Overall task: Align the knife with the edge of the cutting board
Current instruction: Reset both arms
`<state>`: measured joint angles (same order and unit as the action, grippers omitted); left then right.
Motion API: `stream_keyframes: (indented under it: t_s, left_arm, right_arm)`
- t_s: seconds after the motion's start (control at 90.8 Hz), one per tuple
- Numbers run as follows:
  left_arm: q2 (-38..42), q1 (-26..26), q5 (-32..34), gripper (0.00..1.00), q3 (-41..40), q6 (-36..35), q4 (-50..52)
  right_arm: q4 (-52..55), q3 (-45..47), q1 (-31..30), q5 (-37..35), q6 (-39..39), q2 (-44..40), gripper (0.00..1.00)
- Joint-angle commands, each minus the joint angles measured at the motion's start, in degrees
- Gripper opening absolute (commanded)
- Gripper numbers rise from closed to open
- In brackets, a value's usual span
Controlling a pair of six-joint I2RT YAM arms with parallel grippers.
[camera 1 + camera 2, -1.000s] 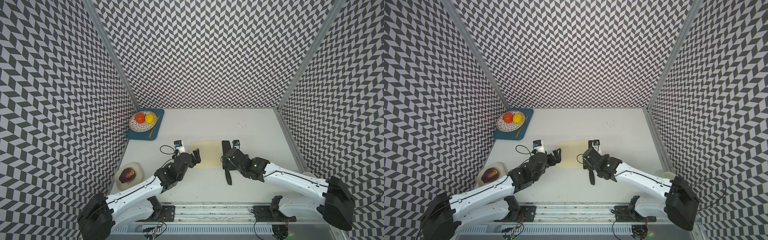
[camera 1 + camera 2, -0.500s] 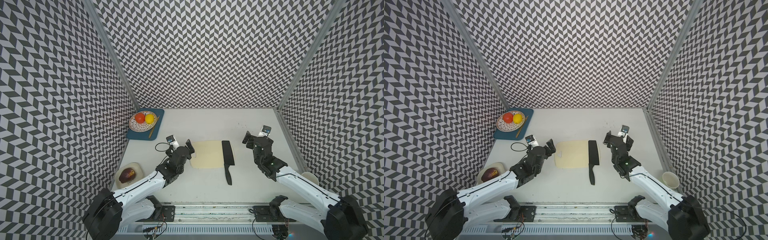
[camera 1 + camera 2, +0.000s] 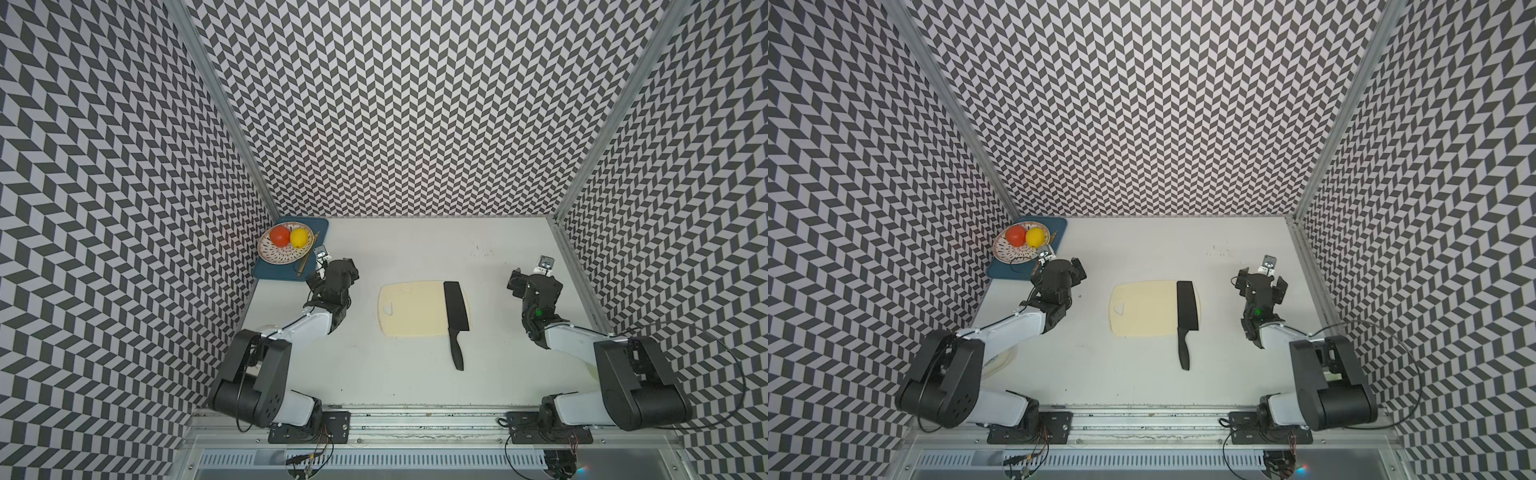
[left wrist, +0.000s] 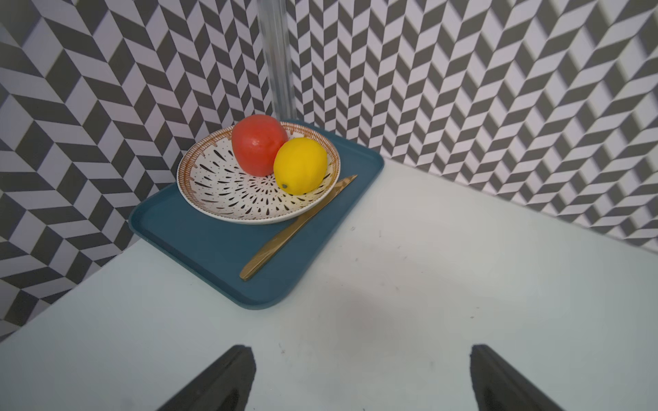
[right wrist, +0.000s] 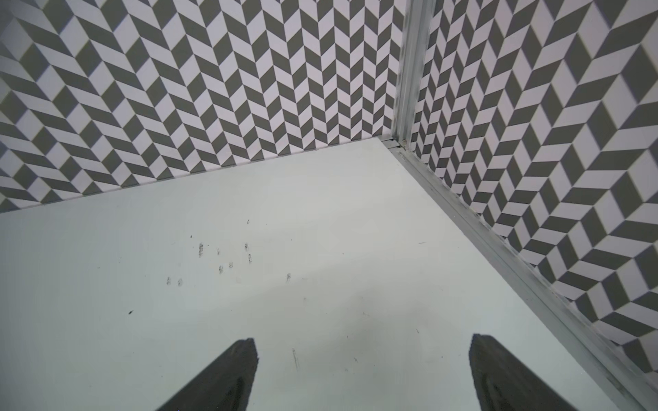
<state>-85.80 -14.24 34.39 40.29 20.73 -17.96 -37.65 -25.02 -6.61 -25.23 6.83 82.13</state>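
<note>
Left wrist view: left fingers [image 4: 228,380] spread wide, empty, touching nothing, over bare tabletop [image 4: 427,284] near blue tray [image 4: 199,245]. Tray carries patterned plate [image 4: 220,192] with red fruit [image 4: 258,149] and lemon [image 4: 301,170]; gold utensil [image 4: 295,227] just beside plate. Right wrist view: right fingers [image 5: 228,377] also spread wide, empty, above scuffed tabletop near far corner. In both top views knife [image 3: 456,307] blade lies flat on cutting board [image 3: 411,309], along short end nearest right arm, handle overhanging near edge onto tabletop. Chevron walls [image 3: 415,104] on three sides.
</note>
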Motion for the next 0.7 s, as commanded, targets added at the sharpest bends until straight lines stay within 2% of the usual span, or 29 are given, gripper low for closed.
stream_keyframes:
  t_s: [0.0, 0.066, 0.11, 0.209, 0.286, 0.33, 0.408, 0.485, 0.562, 0.639, 0.694]
  left_arm:
    - [-2.3, 3.3, -1.1, 1.00, 1.9, -8.6, -3.6]
    - [-3.5, 4.6, -2.1, 1.00, -0.8, -16.2, -12.6]
    - [-5.1, 6.2, -3.6, 1.00, -1.3, -18.2, -14.9]
    - [-8.6, 10.5, -10.1, 1.00, -1.8, -15.9, -16.8]
    - [-10.7, 12.2, -13.2, 1.00, -1.9, -14.8, -18.0]
    - [-11.1, 12.6, -15.2, 1.00, -1.0, -15.0, -16.2]
    - [-11.0, 12.9, -17.5, 1.00, -1.2, -15.7, -16.6]
    - [-10.3, 13.1, -18.8, 1.00, -2.1, -16.0, -17.7]
    - [-8.9, 13.1, -20.3, 1.00, -4.0, -16.8, -19.7]
    - [-5.8, 12.9, -22.4, 1.00, -8.3, -17.9, -24.9]
    - [-3.5, 12.3, -24.4, 1.00, -14.7, -19.5, -34.6]
  right_arm:
    - [-13.9, 1.8, 0.4, 10.2, -5.2, 1.7, 1.00]
    - [-18.1, 3.3, 0.6, 11.5, -7.3, 2.1, 1.00]
    - [-23.5, 5.6, 0.9, 11.1, -7.1, 3.2, 1.00]
    - [-33.8, 10.5, 1.5, 11.2, -6.2, 5.5, 1.00]
    - [-42.5, 14.2, 1.3, 15.8, -9.0, 7.2, 1.00]
    - [-41.4, 14.0, 1.3, 16.0, -9.2, 6.8, 1.00]
    - [-32.9, 10.7, 1.4, 15.1, -8.2, 5.1, 1.00]
    - [-37.3, 11.5, 1.3, 13.1, -7.7, 6.3, 1.00]
    - [-33.8, 10.3, 1.4, 12.0, -6.7, 6.0, 1.00]
    - [-34.5, 10.4, 1.4, 11.8, -6.6, 5.8, 1.00]
    - [-34.3, 10.4, 1.4, 11.9, -6.7, 5.9, 1.00]
